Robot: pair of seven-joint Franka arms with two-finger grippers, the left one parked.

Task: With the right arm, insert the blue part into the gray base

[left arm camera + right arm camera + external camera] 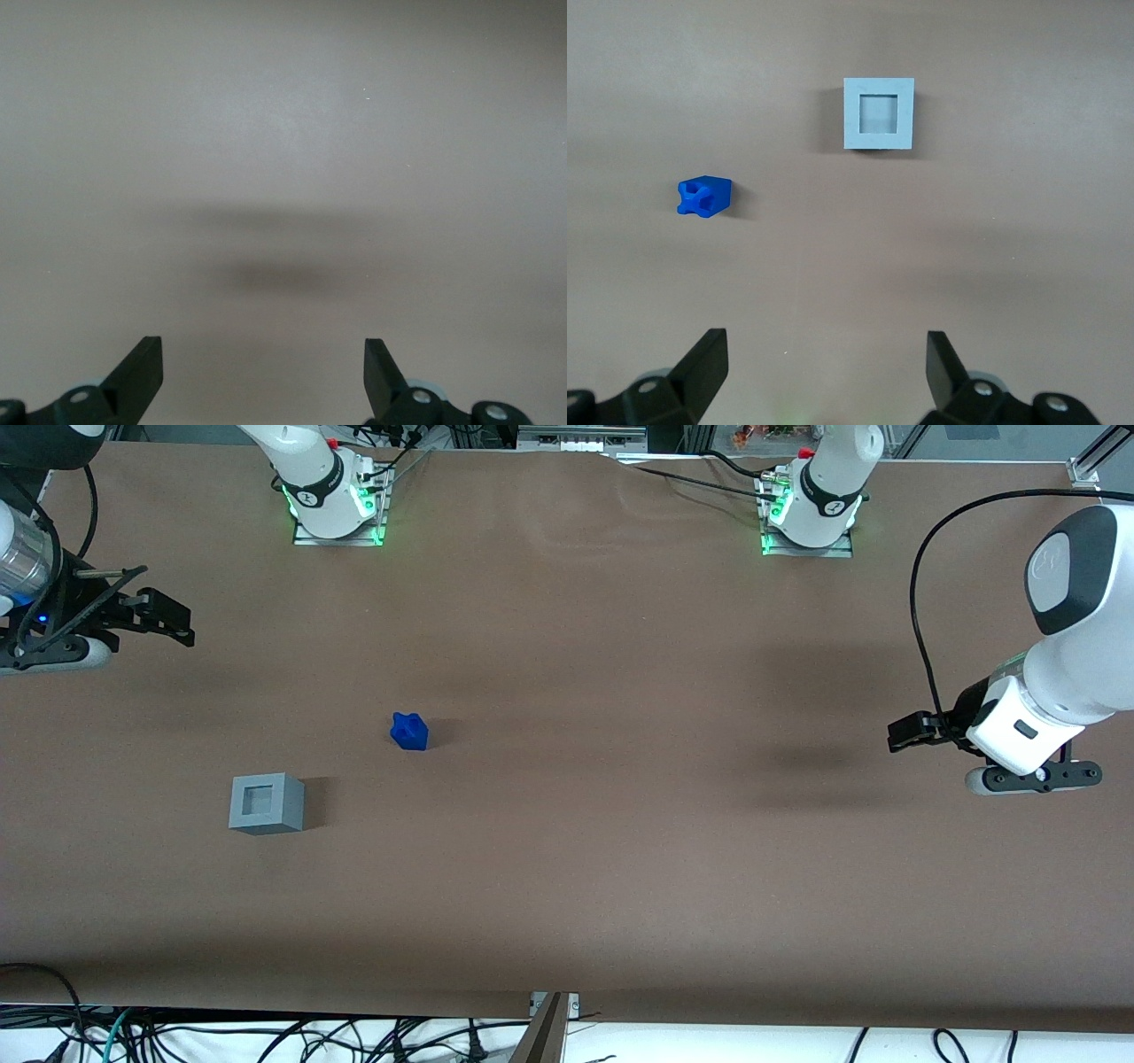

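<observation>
The gripper [824, 363] of the right arm [27, 549] hangs above the brown table cover [620, 868] at the working arm's end, and its two black fingers [709, 354] stand wide apart with nothing between them. The fingers are flat, matte and wedge-shaped. Near the gripper, on the cover and well clear of the fingers, lies one blue part [704, 197], a small piece of bright, smooth plastic with a lobed, cross-like face. It is not touching anything else. Farther from the gripper stands one gray base [878, 113], a light-gray plastic cube with sharp edges and a square recess in its top face; the recess is empty. In the front view the gray base [266, 802] is nearer to the camera than the blue part [409, 731], and the two are apart. The cover is dull with faint creases.
</observation>
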